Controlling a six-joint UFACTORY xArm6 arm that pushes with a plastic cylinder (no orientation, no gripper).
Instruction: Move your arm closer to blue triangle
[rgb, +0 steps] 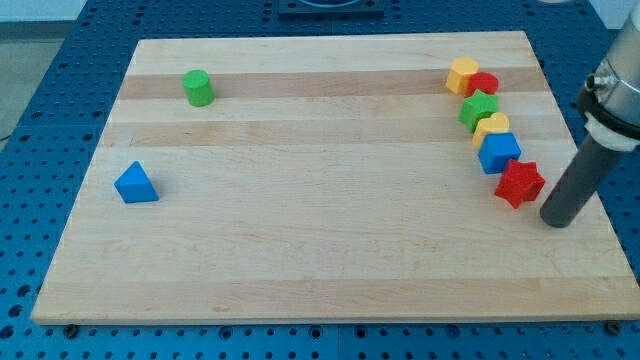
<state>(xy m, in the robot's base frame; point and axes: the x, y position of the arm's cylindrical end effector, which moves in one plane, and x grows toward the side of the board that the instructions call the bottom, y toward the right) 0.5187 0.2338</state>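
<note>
The blue triangle (135, 184) lies near the left edge of the wooden board (320, 270), alone. My tip (558, 220) rests on the board at the far right, just right of a red star block (519, 183). The whole width of the board lies between my tip and the blue triangle.
A green cylinder (198, 87) stands at the upper left. A column of blocks runs down the right side: a yellow block (462, 75), a red block (484, 84), a green star (479, 109), a yellow heart (491, 127) and a blue block (498, 153).
</note>
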